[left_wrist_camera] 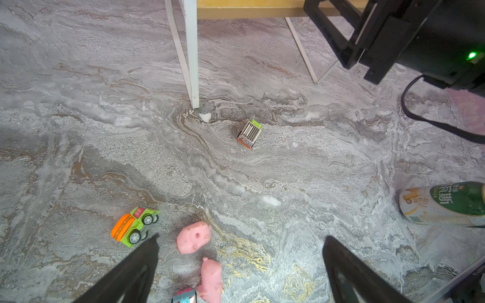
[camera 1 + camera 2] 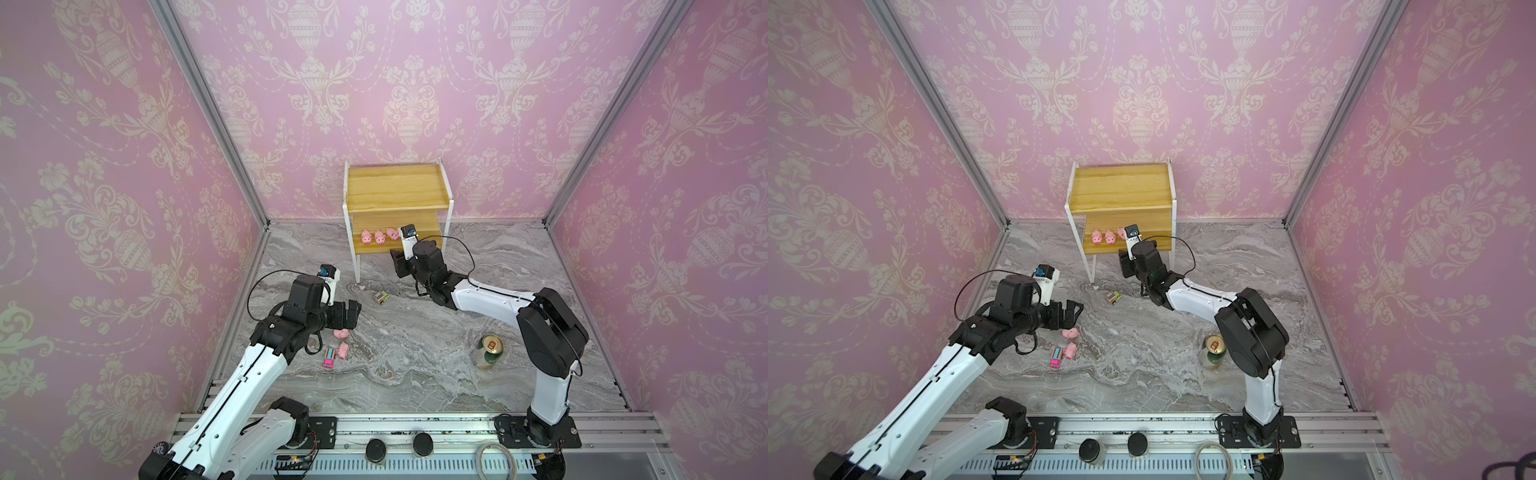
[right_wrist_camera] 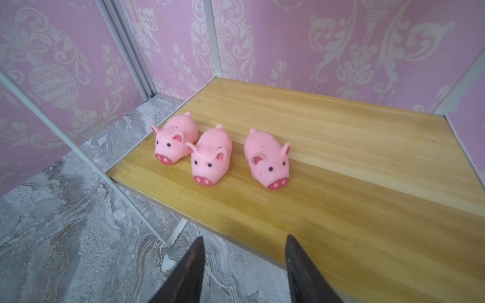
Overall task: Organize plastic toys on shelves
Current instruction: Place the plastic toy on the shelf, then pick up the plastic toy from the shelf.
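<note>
the right gripper [image 3: 244, 237] stands open with nothing between its dark fingers [image 3: 189, 270], poised at the front edge of the lower board [image 3: 341, 170] of the shelves [image 2: 399, 187]. straight ahead of the fingertips, well apart from them, a row of three pigs [image 3: 211, 154] stands upright on that board, snouts facing the gripper, two nearly touching and the third just beside them. the top board is bare in both top views. the left gripper [image 1: 240, 237] is spread wide and holds nothing, hovering above the marble table [image 2: 415, 374]. below it, just inside one finger, a pig [image 1: 193, 237] lies tipped over; a second pig [image 1: 211, 280] lies closer to the wrist, with the pink-blue truck [image 1: 185, 297] just beside it. the orange-green truck [image 1: 133, 227] sits on its side just outside that same finger. farther ahead of the left gripper, the brown-green truck [image 1: 249, 133] rests near the foot of a white shelf leg [image 1: 193, 65]. off to the side, the can [image 2: 490, 351] stands near the right arm's elbow.
</note>
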Robot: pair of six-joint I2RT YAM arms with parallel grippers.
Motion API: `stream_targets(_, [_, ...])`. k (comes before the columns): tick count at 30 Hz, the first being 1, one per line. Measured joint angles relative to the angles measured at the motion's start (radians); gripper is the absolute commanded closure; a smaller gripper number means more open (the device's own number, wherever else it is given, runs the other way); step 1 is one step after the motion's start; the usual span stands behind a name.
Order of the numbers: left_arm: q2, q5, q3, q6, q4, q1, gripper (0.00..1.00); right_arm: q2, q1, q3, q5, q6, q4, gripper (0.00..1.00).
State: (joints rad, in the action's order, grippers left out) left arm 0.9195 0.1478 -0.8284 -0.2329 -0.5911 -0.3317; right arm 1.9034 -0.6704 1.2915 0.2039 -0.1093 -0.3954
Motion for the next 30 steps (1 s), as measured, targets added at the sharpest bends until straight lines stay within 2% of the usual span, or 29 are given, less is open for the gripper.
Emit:
stream_targets(14, [0.005, 0.0, 0.0, 0.001, 0.0, 0.0, 0.01, 0.068, 0.045, 0.04, -0.079, 0.056, -0.117, 0.47])
stream_targets(30, [0.011, 0.0, 0.0, 0.007, 0.0, 0.0, 0.01, 0.152, 0.085, 0.146, -0.119, 0.058, -0.119, 0.48])
